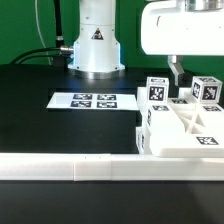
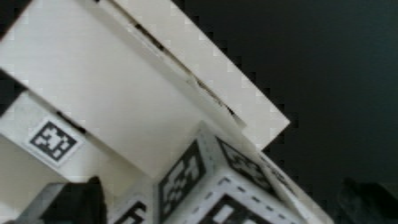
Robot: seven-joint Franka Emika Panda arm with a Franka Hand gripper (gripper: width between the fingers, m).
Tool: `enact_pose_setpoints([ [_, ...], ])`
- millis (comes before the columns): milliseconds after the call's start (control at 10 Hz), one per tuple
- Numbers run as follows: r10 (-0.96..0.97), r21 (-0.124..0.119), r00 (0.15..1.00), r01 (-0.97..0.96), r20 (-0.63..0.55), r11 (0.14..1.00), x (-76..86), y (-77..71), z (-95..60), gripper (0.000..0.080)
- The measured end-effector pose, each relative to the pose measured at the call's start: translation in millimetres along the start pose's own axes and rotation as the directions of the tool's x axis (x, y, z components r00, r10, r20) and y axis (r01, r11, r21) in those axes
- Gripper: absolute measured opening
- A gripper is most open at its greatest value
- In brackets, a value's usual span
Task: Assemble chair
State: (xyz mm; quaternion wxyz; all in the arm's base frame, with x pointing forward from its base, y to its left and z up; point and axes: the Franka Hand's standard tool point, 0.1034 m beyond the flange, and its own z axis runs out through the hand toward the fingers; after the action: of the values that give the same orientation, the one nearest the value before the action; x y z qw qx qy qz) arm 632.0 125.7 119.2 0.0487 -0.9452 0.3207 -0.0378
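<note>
- The gripper point(image 1: 177, 75) hangs in the upper right of the exterior view, its dark fingers pointing straight down just above the cluster of chair parts point(image 1: 185, 120) at the right edge of the frame.
- The parts lie directly beneath the fingers, so I judge the coming move to be a short vertical descent, not a sideways reach.
- 2 tagged blocks point(image 1: 158, 93) stand one under the gap between the fingers, one to their left; the X-braced panel point(image 1: 190, 128) lies flat in front, its long axis running roughly left to right, against the border rail point(image 1: 70, 169).
- The fingers are parted; nothing is seen held.
- In the wrist view a long flat white piece point(image 2: 169, 75) runs diagonally from upper left to lower right, with tagged blocks point(image 2: 222, 185) below it.
- Everything is smooth, matte white plastic, hard-edged and square in section, with black-and-white tags.
- The marker board point(image 1: 82, 100) lies flat at centre left on the black table point(image 1: 40, 125).
</note>
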Motion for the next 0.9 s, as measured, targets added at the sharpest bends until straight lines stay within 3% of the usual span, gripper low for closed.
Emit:
enact_pose_setpoints([
  [700,-0.423,-0.023,0.906,0.423,-0.007,0.906,-0.6,0.0,1.2,0.0649],
  [800,-0.445,-0.023,0.896,0.445,-0.006,0.895,-0.4,0.1,1.2,0.0563],
  [900,-0.519,-0.028,0.855,0.518,-0.005,0.855,0.3,0.9,1.2,0.0427],
])
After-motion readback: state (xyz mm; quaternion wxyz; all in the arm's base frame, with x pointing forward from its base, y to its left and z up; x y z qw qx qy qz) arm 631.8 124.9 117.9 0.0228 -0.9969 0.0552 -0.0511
